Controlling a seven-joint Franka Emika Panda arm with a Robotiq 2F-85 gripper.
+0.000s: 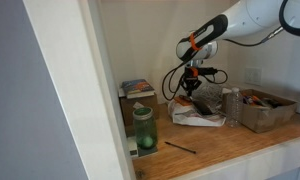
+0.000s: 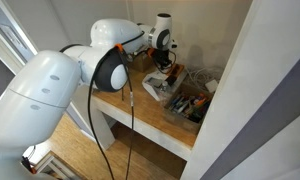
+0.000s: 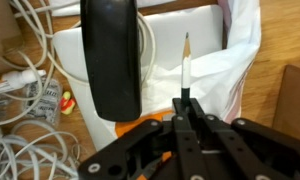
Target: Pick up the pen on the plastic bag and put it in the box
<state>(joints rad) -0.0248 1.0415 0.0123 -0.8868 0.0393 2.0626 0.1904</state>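
Pinching the slim white pen [image 3: 186, 68] between 2 fingers, the black gripper [image 3: 186, 108] stood nearly closed over the white plastic bag [image 3: 242, 52].

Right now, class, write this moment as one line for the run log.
end effector: shut on pen | position: over bag | box: pen not yet in
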